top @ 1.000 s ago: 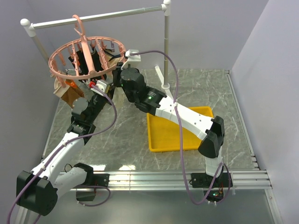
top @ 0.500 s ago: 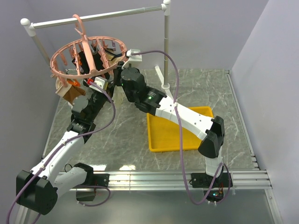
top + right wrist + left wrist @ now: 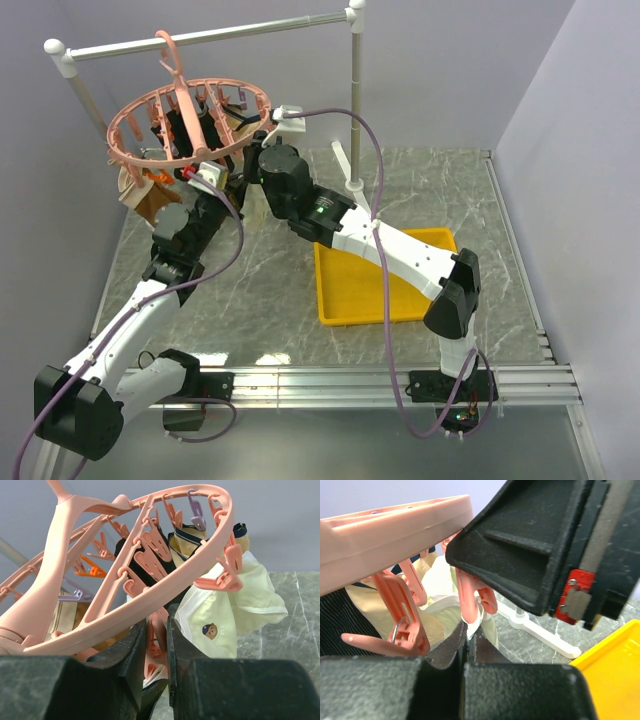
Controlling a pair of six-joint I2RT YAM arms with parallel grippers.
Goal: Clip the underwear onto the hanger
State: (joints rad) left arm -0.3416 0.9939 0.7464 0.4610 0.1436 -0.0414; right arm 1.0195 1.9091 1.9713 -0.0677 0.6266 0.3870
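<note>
My left pincer (image 3: pixel 469 639) sits at the bottom of the left wrist view with its fingers pressed nearly together on a sliver of pale cloth, directly under the tip of a pink clip (image 3: pixel 469 597). The underwear (image 3: pixel 440 582) hangs cream-coloured behind that clip, below the broad band of the hanger (image 3: pixel 390 535) at upper left. The black housing (image 3: pixel 530 550) of the other arm fills the upper right and carries a small red tab (image 3: pixel 575 595). A corner of the yellow tray (image 3: pixel 615 670) shows at lower right, and a dark striped garment (image 3: pixel 340 625) at the left edge.

In the right wrist view, my right pincer (image 3: pixel 156 624) is clamped on a pink clip in the narrow gap at bottom centre. I cannot tell whether it is the same clip. This view alone shows the front of the underwear, at centre right, bearing a small bear emblem (image 3: pixel 210 630). A purple clip (image 3: pixel 195 505) and an orange clip (image 3: pixel 92 571) also hang on the ring.

Only the top view shows the hanger hooked over the white rail (image 3: pixel 200 35) at upper left. Both arms meet under the right side of the ring, and a brown garment (image 3: pixel 150 205) hangs on its left.
</note>
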